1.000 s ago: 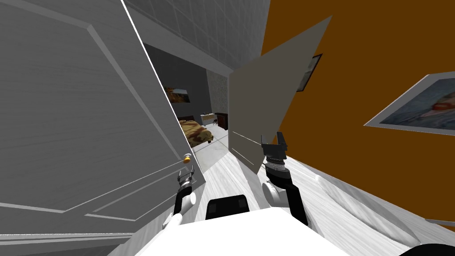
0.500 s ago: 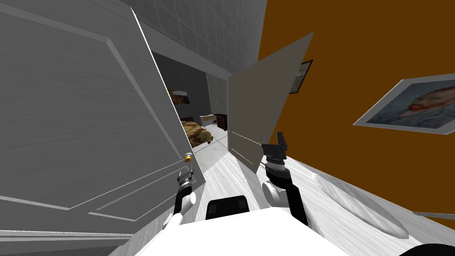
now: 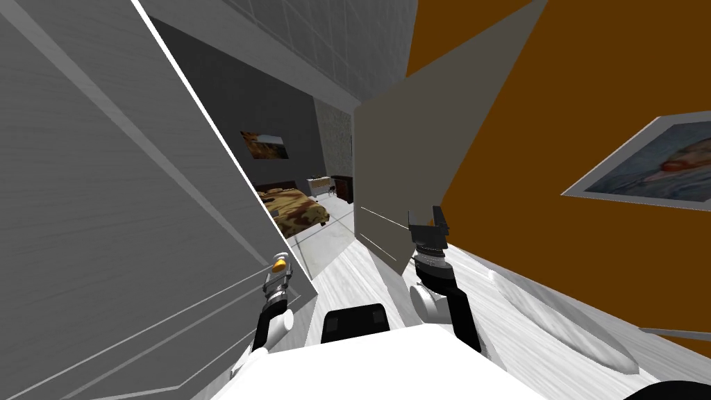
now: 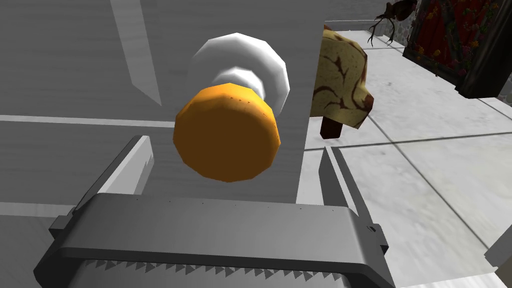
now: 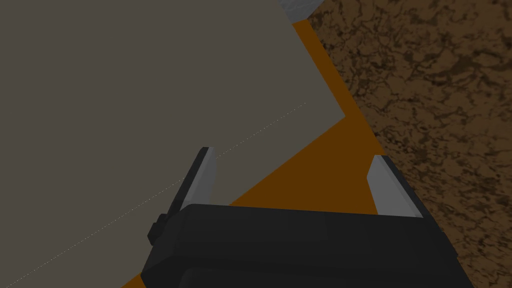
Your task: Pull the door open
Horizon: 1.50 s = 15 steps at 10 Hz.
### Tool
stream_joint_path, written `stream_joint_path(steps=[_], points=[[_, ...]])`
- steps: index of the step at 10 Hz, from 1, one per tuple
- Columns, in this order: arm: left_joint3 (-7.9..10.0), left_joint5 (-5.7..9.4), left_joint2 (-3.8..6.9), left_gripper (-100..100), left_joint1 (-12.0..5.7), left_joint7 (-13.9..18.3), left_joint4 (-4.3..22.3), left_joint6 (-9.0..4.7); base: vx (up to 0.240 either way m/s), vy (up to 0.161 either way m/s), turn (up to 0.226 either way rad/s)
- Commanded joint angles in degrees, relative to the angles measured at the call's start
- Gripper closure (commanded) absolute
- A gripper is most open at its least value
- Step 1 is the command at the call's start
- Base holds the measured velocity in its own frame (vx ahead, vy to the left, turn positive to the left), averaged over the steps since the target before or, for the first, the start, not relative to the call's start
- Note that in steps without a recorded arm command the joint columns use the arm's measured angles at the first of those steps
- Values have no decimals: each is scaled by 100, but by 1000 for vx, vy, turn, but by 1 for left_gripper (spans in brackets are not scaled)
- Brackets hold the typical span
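Note:
The grey panelled door (image 3: 104, 208) takes up the left, and its free edge runs down to a round orange knob (image 3: 279, 264) on a white rosette (image 4: 240, 65). My left gripper (image 3: 277, 274) is right at the knob. In the left wrist view the knob (image 4: 227, 132) sits between the gripper's (image 4: 234, 147) open fingers (image 4: 135, 165), which stand apart from its sides. The door face (image 4: 65, 75) lies just behind it. My right gripper (image 3: 425, 217) is raised to the right, open and holding nothing, as the right wrist view (image 5: 292, 155) also shows.
Past the door's edge the gap shows a room with a brown patterned bed (image 3: 291, 208) and a pale tiled floor (image 4: 425, 150). A flat taupe panel (image 3: 396, 153) stands close behind my right gripper. An orange wall (image 3: 569, 83) with a framed picture (image 3: 646, 167) runs along the right.
My view has shifted, so the door looms larger and the gap looks wider. My left gripper, just below the knob before, has come up so the knob sits between its fingers.

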Motion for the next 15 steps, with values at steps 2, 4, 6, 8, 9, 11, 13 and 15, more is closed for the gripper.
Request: stream_joint_path(steps=[2,4,6,8,9,11,13,15], points=[[-6,9,168,-100,-51,217,264,-120,39,8,-27],[-7,12,202,-100,-34,248,279,-131,85,21,-35],[-7,12,202,100,-34,248,279,-131,-17,-6,-2],[-7,12,202,100,-34,248,279,-131,-5,-1,0],[-7,12,202,100,-34,248,279,-131,0,0,0],[-117,-40,245,100,-22,354,247,-118,-67,4,-44],[-209,-83,282,100,-4,446,223,-110,-222,17,-99],[-385,-165,354,100,32,623,176,-93,-245,-19,-116]])
